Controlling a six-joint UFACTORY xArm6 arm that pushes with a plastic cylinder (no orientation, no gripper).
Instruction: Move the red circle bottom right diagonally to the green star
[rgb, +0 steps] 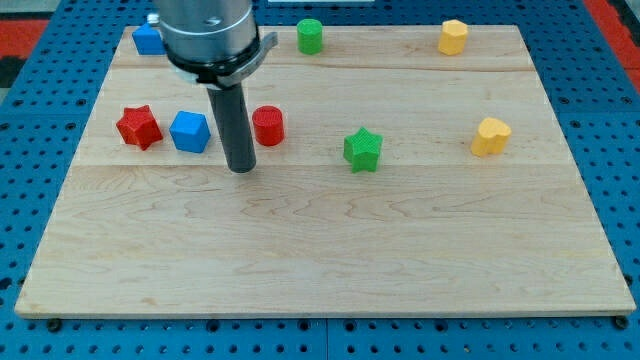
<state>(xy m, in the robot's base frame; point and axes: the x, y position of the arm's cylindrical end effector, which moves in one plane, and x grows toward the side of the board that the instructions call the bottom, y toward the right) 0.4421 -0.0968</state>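
The red circle (269, 126) stands on the wooden board, left of centre. The green star (363, 149) lies to its right, a little lower in the view. My tip (241, 168) rests on the board just left of and below the red circle, between it and the blue cube (189, 131). The rod's shaft is just left of the red circle's left edge; I cannot tell whether they touch.
A red star (139, 127) lies at the view's left. A second blue block (148, 40) sits at the top left, partly behind the arm. A green cylinder (310, 36) and a yellow block (453, 37) are at the top. A yellow heart (490, 137) is at the right.
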